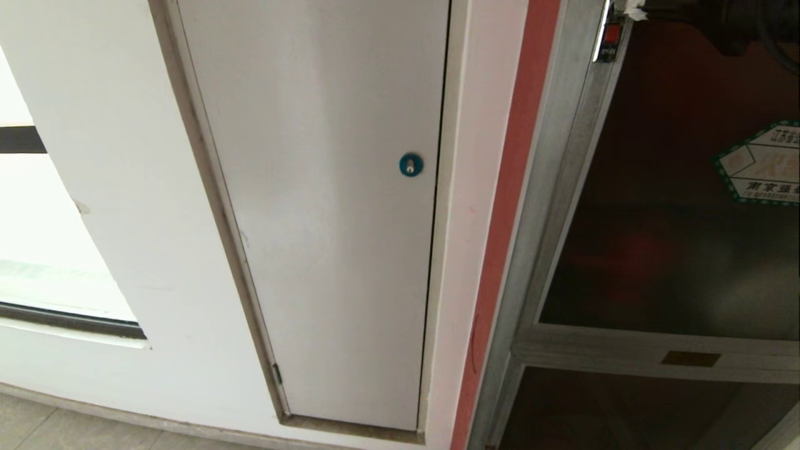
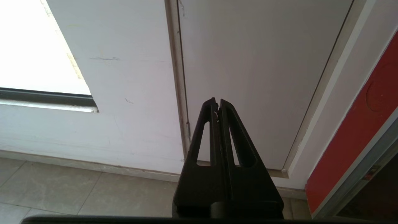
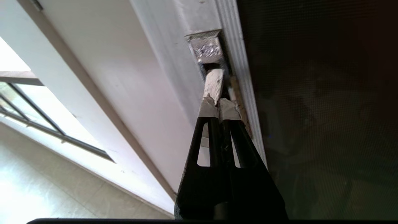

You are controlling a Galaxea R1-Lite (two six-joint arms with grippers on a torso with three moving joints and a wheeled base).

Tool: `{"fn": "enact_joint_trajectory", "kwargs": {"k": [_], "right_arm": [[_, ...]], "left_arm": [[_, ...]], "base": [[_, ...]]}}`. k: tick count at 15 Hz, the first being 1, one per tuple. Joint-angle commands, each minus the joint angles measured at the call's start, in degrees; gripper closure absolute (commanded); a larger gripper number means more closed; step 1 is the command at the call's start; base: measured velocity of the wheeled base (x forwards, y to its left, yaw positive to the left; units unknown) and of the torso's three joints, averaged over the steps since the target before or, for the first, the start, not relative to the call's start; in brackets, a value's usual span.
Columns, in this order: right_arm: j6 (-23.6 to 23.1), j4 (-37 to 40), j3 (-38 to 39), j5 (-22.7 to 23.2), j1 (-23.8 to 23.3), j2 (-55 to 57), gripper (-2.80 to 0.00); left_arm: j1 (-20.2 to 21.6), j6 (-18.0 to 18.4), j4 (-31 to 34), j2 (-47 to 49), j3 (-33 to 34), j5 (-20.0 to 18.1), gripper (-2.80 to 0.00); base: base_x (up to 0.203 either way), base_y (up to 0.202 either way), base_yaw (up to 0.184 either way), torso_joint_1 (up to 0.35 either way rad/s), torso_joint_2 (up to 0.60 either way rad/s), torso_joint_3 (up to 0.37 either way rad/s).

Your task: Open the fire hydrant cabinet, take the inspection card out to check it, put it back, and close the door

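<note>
Floor [image 2: 77, 193] under me was pale grey tile with thin grout lines, meeting the white wall [image 2: 130, 93] at a low skirting strip. Same tile showed at the bottom corner of my head view, and nothing I could spot sat on it.

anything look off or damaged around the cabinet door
Nothing looks damaged. The door sits square in the fire hydrant cabinet frame, its hexagonal sticker flat. The right pincer, shut, has frayed pale tape on its fingertips, beside the latch.
</note>
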Motion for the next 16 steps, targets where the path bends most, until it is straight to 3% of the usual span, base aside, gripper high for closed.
{"fn": "enact_joint_trajectory", "kwargs": {"k": [1,16], "right_arm": [[0.1,-0.19,-0.02,0.5,0.92,-1.22,0.0],[0.1,-2.73,-0.11,0.42,1.72,-0.8,0.0]], "left_arm": [[0.02,0.02,-0.01,0.06,0.09,-0.01,0.0],[0.02,0.02,-0.01,-0.02,0.09,-0.01,0.0]], "base": [[0.0,0.0,0.0,0.0,0.0,0.0],[0.0,0.0,0.0,0.0,0.0,0.0]]}}
